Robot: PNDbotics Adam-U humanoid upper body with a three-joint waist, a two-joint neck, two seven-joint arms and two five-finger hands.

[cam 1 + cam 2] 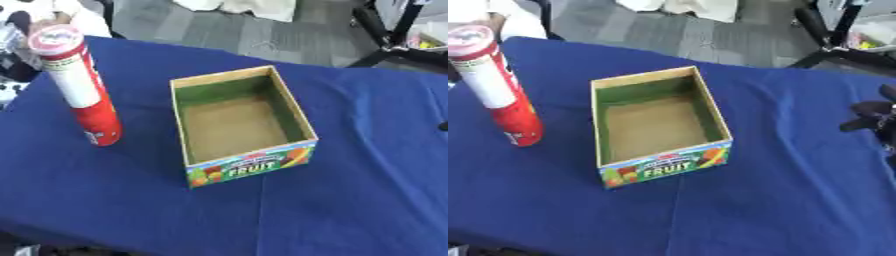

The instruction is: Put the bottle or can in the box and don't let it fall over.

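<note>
A tall can [83, 87] with a white upper part, a red lower part and a red-rimmed lid stands upright on the blue tablecloth at the left. To its right, with a gap between them, sits an open cardboard box [247, 165]; its inner walls are green, its floor is brown and bare, and its front reads FRUIT. Dark fingers of my right hand [870, 111] come in at the right edge, relaxed and spread, well right of the box and holding nothing. My left hand does not show in either view.
The blue cloth [350, 200] covers the whole table. Behind its far edge lie grey floor, black stand legs [385, 50] at the upper right and a person in white clothing [87, 20] at the upper left, just behind the can.
</note>
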